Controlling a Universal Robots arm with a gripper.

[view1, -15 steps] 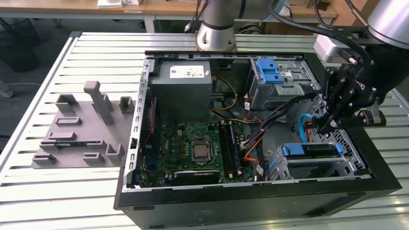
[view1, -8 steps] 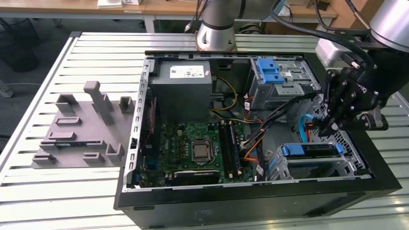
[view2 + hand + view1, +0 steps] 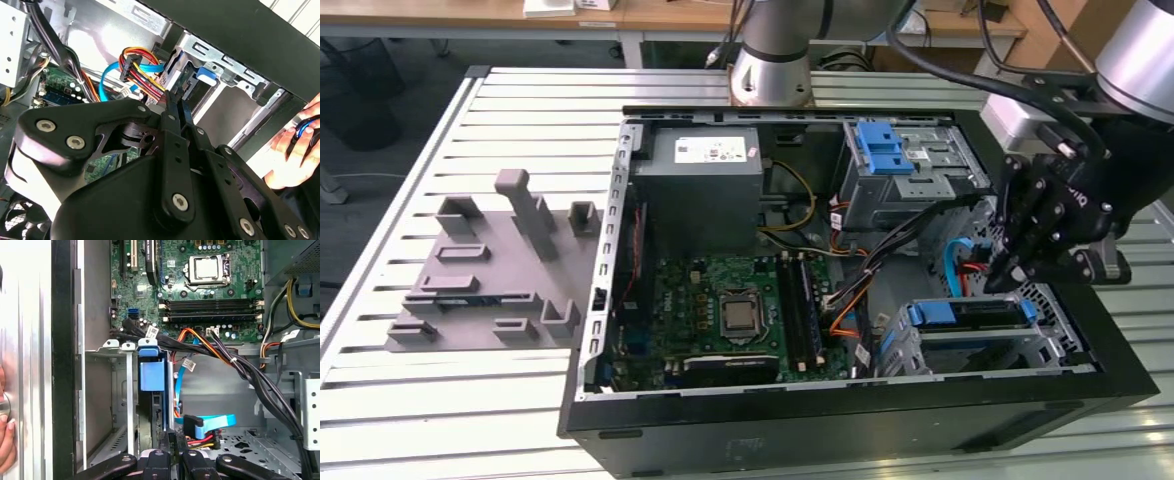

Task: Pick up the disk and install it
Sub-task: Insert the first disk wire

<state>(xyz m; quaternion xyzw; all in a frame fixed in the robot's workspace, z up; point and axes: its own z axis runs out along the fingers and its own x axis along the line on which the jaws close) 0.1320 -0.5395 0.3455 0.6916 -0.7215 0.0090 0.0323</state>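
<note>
One tool (image 3: 1014, 268): black, hanging over the drive cage (image 3: 1047, 345) at the exterior view's right of the open computer case (image 3: 854, 425); fingers nearly together, most likely closed on something.
Disk (image 3: 151, 376): seated upright in the cage slot, blue carrier showing, in the first wrist view.
Hand (image 3: 295, 150): a person's, resting outside the case wall.
Bench (image 3: 400, 390): slatted metal, carrying the case and a grey fixture block (image 3: 487, 270).

Open black desktop PC case (image 3: 854, 425) lies on slatted metal table (image 3: 400, 420). Inside: green motherboard (image 3: 720, 310) w/ CPU socket, grey power supply box w/ white sticker (image 3: 707, 175), blue plastic latch (image 3: 881, 150) on drive cage. Black robot gripper (image 3: 1007, 275) hangs over the drive bay at the exterior view's right, just above blue-framed disk (image 3: 970, 313) seated in bay. Grey 3D-printed fixture block (image 3: 494, 270) sits apart at the exterior view's left.
</note>
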